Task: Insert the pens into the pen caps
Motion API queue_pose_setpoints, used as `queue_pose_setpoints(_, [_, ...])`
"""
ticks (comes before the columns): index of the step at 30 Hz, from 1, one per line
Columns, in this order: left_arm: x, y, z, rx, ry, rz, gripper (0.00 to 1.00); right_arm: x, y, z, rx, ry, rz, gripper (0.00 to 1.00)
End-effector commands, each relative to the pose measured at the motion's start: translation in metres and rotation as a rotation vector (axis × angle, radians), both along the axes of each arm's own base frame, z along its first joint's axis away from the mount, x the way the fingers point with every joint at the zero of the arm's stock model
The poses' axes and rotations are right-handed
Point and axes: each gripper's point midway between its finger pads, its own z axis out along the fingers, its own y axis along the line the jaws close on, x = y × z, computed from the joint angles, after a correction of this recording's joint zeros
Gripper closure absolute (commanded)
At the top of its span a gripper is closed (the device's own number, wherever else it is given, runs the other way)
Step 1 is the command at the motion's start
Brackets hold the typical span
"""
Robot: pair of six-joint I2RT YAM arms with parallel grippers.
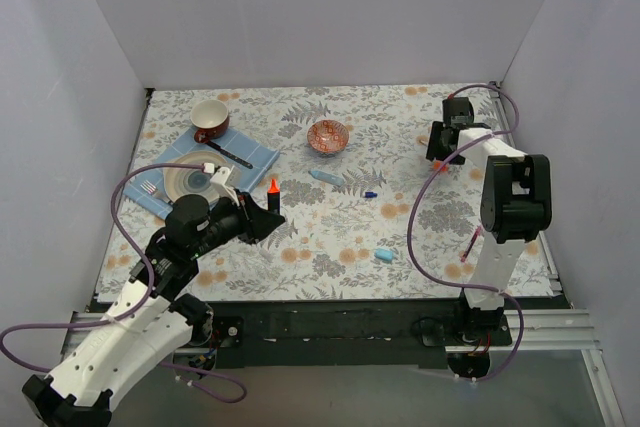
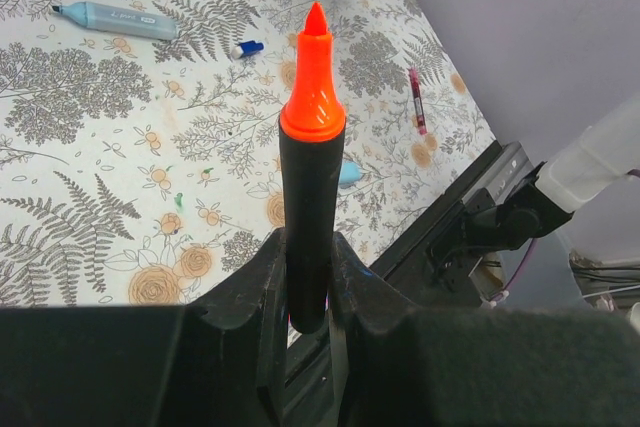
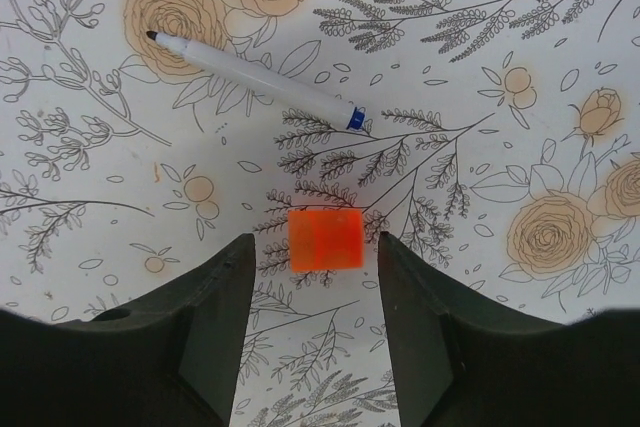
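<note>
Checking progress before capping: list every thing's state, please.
black marker: uncapped, upright, clamped in left gripper.
orange cap: loose, inside open right gripper, untouched.
light blue pen: uncapped, lying flat.
light blue cap: loose.
dark blue cap: loose.
white pen: uncapped, lying flat.
magenta pen: lying flat; cap unclear.

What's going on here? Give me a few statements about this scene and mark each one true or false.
1. The left arm's jaws grip the black marker, its orange tip uncapped. True.
2. The orange cap already sits on that marker. False: it lies on the tablecloth, under the right arm's open jaws.
3. The light blue pen rests on the plate. False: it lies on the tablecloth near the red patterned bowl.
4. A thin white pen lies near the orange cap. True.
</note>
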Motion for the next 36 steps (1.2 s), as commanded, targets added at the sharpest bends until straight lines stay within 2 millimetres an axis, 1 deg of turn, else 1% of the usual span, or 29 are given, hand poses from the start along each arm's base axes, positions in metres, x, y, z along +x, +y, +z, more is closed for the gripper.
queue_pose_setpoints(1, [0.002,-0.001,0.006,0.001,-0.026,-0.004,1.00,0.010,-0.007,0.001,-0.029,0.006,0.045,0.41])
queue_pose_setpoints(4, [0.003,0.000,0.005,0.004,-0.024,0.002,1.00,0.010,-0.010,-0.010,-0.030,0.041,0.051,0.43])
queue_pose_setpoints(6, [0.003,0.001,0.006,0.002,-0.028,0.007,1.00,0.010,-0.012,-0.017,-0.031,0.052,0.062,0.46])
queue_pose_setpoints(9, [0.004,0.002,0.006,0.000,-0.029,0.015,1.00,0.011,-0.010,-0.023,-0.020,0.057,0.083,0.50])
queue_pose_setpoints(13, [0.005,0.002,0.007,0.001,-0.032,0.017,1.00,0.006,-0.006,-0.027,-0.003,0.080,0.106,0.57])
queue_pose_setpoints(14, [0.004,0.002,0.007,0.002,-0.031,0.016,1.00,0.002,-0.006,-0.029,-0.003,0.091,0.111,0.65])
queue_pose_setpoints(16, [0.004,0.002,0.007,0.001,-0.032,0.016,1.00,0.000,-0.003,-0.024,-0.003,0.092,0.131,0.74])
queue_pose_setpoints(17, [0.003,0.002,0.009,-0.003,-0.041,0.014,1.00,-0.003,0.003,-0.023,-0.004,0.094,0.148,0.81])
queue_pose_setpoints(18, [0.003,0.003,0.009,-0.002,-0.040,0.017,1.00,-0.002,0.008,-0.010,-0.003,0.064,0.166,0.85])
queue_pose_setpoints(19, [0.003,0.003,0.010,-0.006,-0.043,0.017,1.00,-0.003,0.017,-0.002,0.003,0.046,0.193,0.87])
queue_pose_setpoints(20, [0.002,0.004,0.012,-0.009,-0.049,0.019,1.00,-0.006,0.034,0.004,-0.006,0.031,0.263,0.89])
queue_pose_setpoints(21, [0.002,0.004,0.013,-0.013,-0.055,0.018,1.00,-0.003,0.048,0.026,-0.007,-0.033,0.312,0.89])
queue_pose_setpoints(22, [0.002,0.005,0.013,-0.012,-0.057,0.022,1.00,-0.006,0.065,0.034,0.013,-0.052,0.379,0.89])
queue_pose_setpoints(23, [0.001,0.005,0.015,-0.016,-0.064,0.020,1.00,-0.011,0.092,0.043,-0.021,-0.070,0.495,0.90])
queue_pose_setpoints(24, [0.000,0.006,0.017,-0.021,-0.069,0.022,1.00,-0.017,0.104,0.054,-0.045,-0.090,0.547,0.90])
queue_pose_setpoints(25, [0.000,0.006,0.018,-0.022,-0.072,0.025,1.00,-0.022,0.115,0.057,-0.078,-0.097,0.593,0.92])
queue_pose_setpoints(26, [0.001,0.007,0.019,-0.023,-0.075,0.030,1.00,-0.034,0.142,0.060,-0.107,-0.104,0.675,0.93])
queue_pose_setpoints(28, [-0.001,0.008,0.022,-0.029,-0.088,0.031,1.00,-0.051,0.156,0.064,-0.204,-0.120,0.775,0.94])
queue_pose_setpoints(29, [0.000,0.010,0.024,-0.031,-0.093,0.042,1.00,-0.065,0.180,0.067,-0.228,-0.141,0.860,0.94])
queue_pose_setpoints(30, [-0.001,0.011,0.026,-0.037,-0.102,0.045,1.00,-0.076,0.188,0.077,-0.264,-0.177,0.929,0.94])
queue_pose_setpoints(31, [-0.002,0.012,0.026,-0.039,-0.104,0.050,1.00,-0.090,0.196,0.068,-0.272,-0.178,1.002,0.94])
queue_pose_setpoints(32, [-0.001,0.013,0.026,-0.041,-0.106,0.053,1.00,-0.110,0.213,0.064,-0.264,-0.182,1.104,0.94])
queue_pose_setpoints(33, [-0.003,0.013,0.027,-0.046,-0.107,0.051,1.00,-0.122,0.219,0.071,-0.253,-0.210,1.166,0.93])
queue_pose_setpoints(34, [-0.002,0.013,0.026,-0.045,-0.109,0.054,1.00,-0.142,0.226,0.060,-0.226,-0.195,1.290,0.92])
queue_pose_setpoints(35, [-0.003,0.013,0.027,-0.045,-0.108,0.054,1.00,-0.163,0.231,0.054,-0.199,-0.165,1.376,0.93])
queue_pose_setpoints(36, [-0.002,0.014,0.026,-0.044,-0.105,0.060,1.00,-0.176,0.234,0.058,-0.171,-0.182,1.452,0.93])
